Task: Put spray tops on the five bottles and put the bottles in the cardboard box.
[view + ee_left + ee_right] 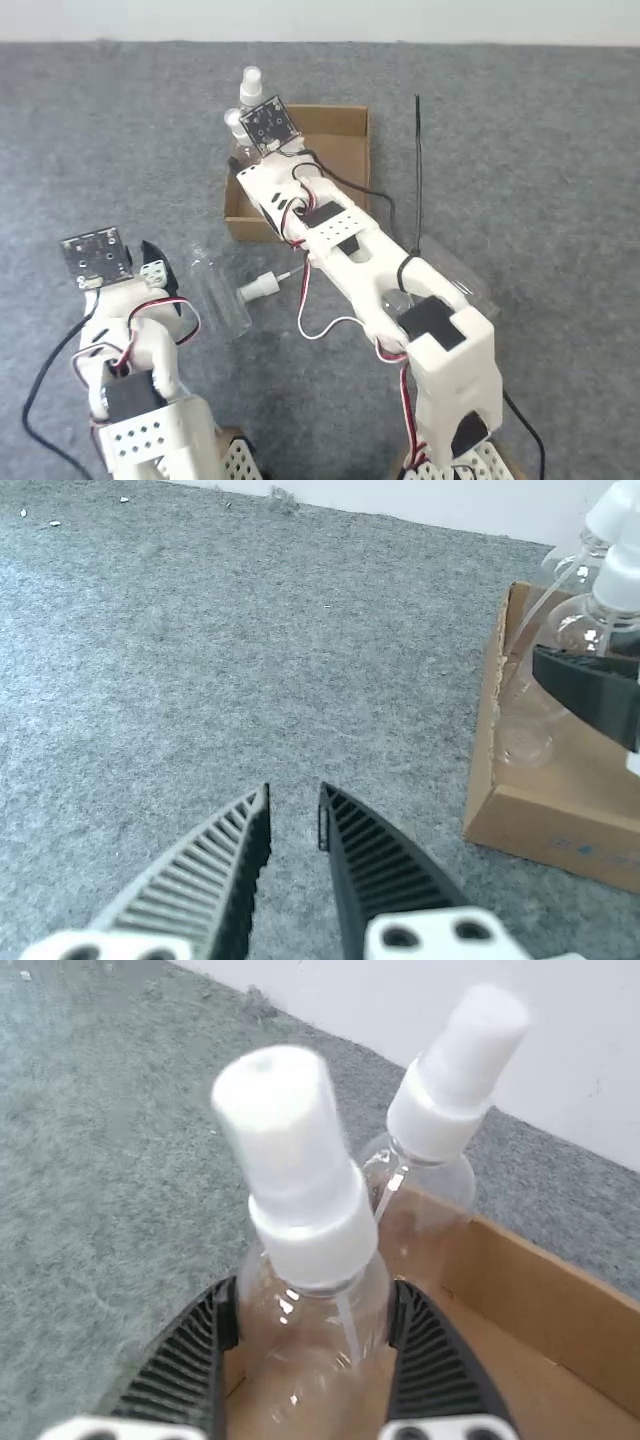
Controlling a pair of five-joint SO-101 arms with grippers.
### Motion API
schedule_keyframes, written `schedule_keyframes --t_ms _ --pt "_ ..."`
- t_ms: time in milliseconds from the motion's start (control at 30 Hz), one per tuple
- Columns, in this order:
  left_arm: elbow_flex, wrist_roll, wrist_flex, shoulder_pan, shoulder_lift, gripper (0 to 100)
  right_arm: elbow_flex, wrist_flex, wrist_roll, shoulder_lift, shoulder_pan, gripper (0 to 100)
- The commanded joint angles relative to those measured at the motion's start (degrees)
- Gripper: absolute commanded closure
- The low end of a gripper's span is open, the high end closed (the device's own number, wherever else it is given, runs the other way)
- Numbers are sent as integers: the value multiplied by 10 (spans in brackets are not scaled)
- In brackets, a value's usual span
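Closest in, the left arm sat folded low. The left gripper [293,798] hung just over the grey carpet [200,650], its ribbed fingers a little apart with nothing between them. Just beyond it an uncapped bottle [220,292] lay on its side, with a loose spray top [262,286] beside its middle. Another clear bottle [458,277] lay on the carpet, partly hidden under the right arm and hard to make out.

The right arm stretched out long and nearly straight across the cardboard box [345,135] to its far left corner. There the right gripper [315,1300] pinched a capped bottle [305,1360] by the shoulders, one finger on each side. The bottle's base showed low inside the box, but whether it rested on the box floor could not be told. Just behind it stood a second capped bottle [440,1100], its lower half hidden by the held one.
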Motion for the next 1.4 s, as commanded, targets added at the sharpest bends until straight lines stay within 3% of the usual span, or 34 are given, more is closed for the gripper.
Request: schedule_keyframes --t_ms 0,233,467,1067,1233,1367 --pt "-3 2 -18 -3 -11 923 -45 -41 -6 7 7 988" --pt "-3 2 -18 -2 -11 923 -45 -37 -6 8 7 980" --pt "-3 2 -18 -2 -11 923 -41 -28 -6 13 5 779" --pt "-3 2 -18 -1 -11 922 -41 45 -10 -44 3 768" --pt "-3 1 -18 -1 -11 922 -41 74 -11 -45 -12 664" --pt "-3 1 -18 -1 -11 922 -41 91 -11 -51 -26 658"
